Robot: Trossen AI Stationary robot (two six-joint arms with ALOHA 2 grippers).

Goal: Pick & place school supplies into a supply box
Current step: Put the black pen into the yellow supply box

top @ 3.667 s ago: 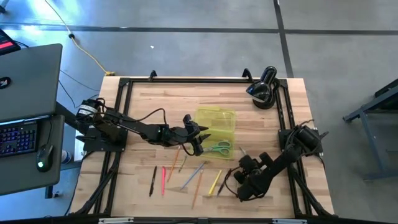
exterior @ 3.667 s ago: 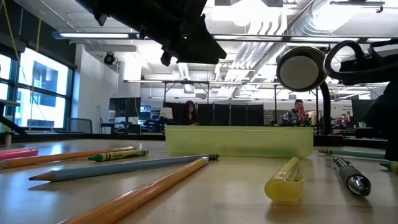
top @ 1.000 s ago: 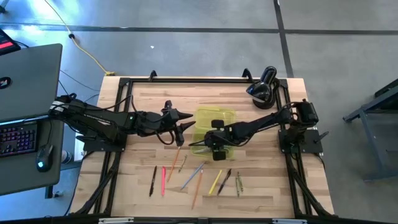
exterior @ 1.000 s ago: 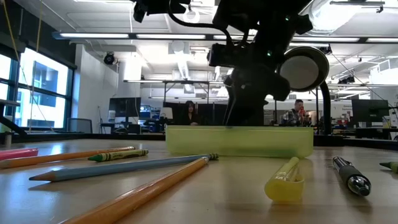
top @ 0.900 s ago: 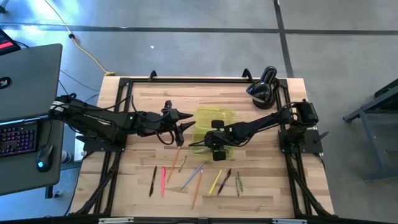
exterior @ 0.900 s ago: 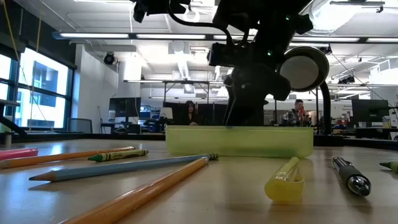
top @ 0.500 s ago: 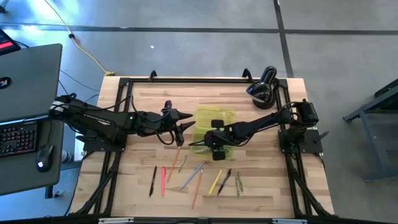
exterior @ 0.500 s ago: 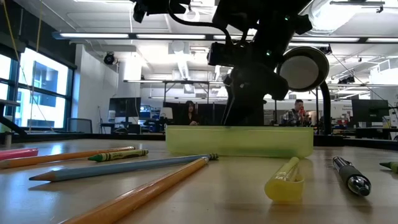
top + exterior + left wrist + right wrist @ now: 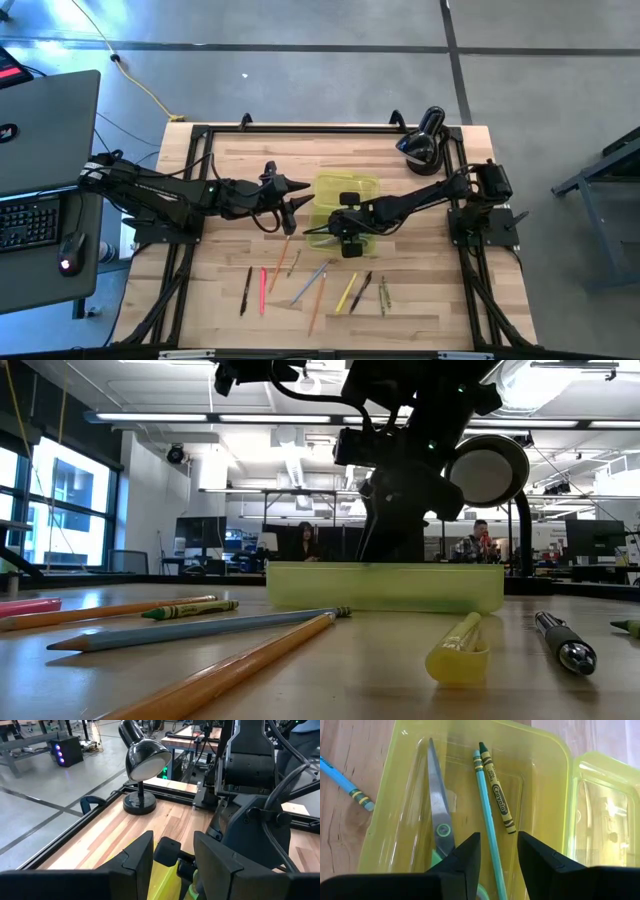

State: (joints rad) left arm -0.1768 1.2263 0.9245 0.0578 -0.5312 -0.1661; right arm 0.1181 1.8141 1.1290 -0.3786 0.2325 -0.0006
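Your right gripper point(image 9: 495, 851) hangs released over the box point(image 9: 545, 785) | scissors point(image 9: 437, 820), crayon point(image 9: 496, 802), pencil point(image 9: 487, 815) now inside, unmoved this second | left gripper point(image 9: 172, 855) parted, empty | rest on worktop point(image 9: 230, 250).

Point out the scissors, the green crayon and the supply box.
scissors point(image 9: 436, 807): right wrist view, on the blade.
green crayon point(image 9: 497, 800): right wrist view, on its label.
supply box point(image 9: 387, 785): right wrist view, on its side wall.

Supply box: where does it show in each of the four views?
High view: supply box mid-table, under the right gripper.
Low view: centre, behind the pencils.
Left wrist view: bottom edge, between the left gripper's fingers.
Right wrist view: fills the picture, scissors inside.
Shared landmark: black desk lamp.
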